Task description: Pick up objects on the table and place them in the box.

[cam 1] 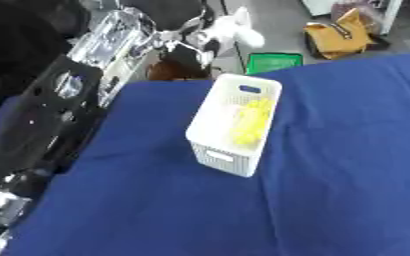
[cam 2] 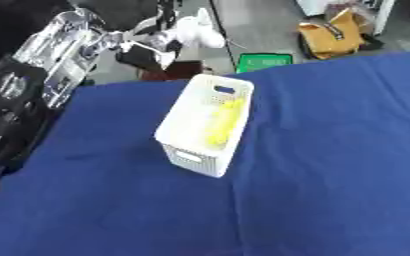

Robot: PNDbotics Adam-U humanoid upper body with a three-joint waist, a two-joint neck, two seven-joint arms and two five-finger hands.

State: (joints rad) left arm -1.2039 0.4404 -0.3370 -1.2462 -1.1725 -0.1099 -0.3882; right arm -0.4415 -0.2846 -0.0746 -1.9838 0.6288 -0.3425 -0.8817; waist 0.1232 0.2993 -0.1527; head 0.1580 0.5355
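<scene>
My left arm (cam 1: 42,125) rises along the left edge. At its top the left hand (cam 1: 230,30) is held off past the counter's far edge, clutching something white. Below and right of that hand sits the box (cam 1: 235,125) on the blue counter (cam 1: 331,175), with a yellow thing (cam 1: 252,122) already inside. I judge the step is carrying the white thing to the box: I'd bring the hand down and right until it is over the opening, then let go. My right hand is out of sight.
</scene>
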